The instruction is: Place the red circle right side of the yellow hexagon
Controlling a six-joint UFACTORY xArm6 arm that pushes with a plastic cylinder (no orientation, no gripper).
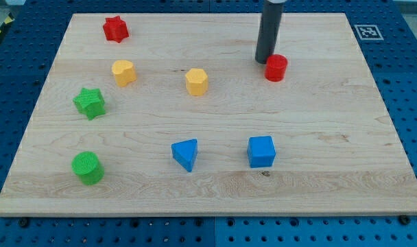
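The red circle lies in the upper right part of the wooden board. My tip stands just at its upper left, touching or nearly touching it. The yellow hexagon lies left of the red circle, near the board's upper middle, about a hand's width from it. A second yellow block, heart-shaped, lies further left.
A red star lies at the top left. A green star and a green circle lie along the left side. A blue triangle and a blue cube lie in the lower middle. The board ends near the view's edges.
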